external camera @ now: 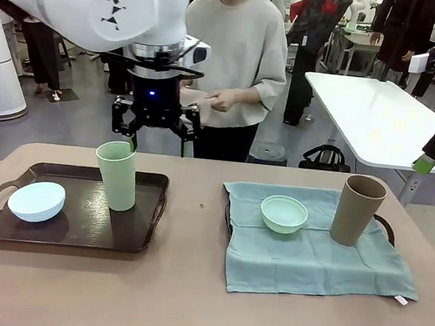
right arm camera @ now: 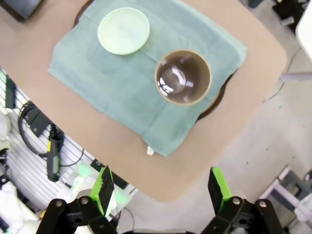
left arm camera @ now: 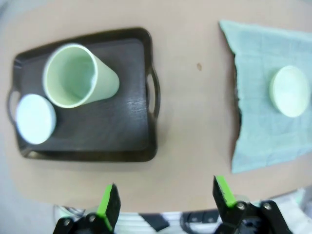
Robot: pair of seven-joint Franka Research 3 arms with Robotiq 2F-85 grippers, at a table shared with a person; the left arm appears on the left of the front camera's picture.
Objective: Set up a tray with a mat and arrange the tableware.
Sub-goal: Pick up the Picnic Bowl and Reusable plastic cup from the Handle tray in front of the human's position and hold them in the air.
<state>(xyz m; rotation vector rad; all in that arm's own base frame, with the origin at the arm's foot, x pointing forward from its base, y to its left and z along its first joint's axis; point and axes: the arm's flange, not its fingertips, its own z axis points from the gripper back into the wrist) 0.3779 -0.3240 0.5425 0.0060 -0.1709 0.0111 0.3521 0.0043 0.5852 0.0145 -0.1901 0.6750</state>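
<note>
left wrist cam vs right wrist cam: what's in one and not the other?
Left wrist adds: the dark tray holding the pale green cup and pale blue bowl, plus the left gripper, fingers open. Right wrist adds: the tan brown cup standing on the mat, plus the right gripper, fingers open. Both: the mat with the mint green bowl on it, and the table.
</note>
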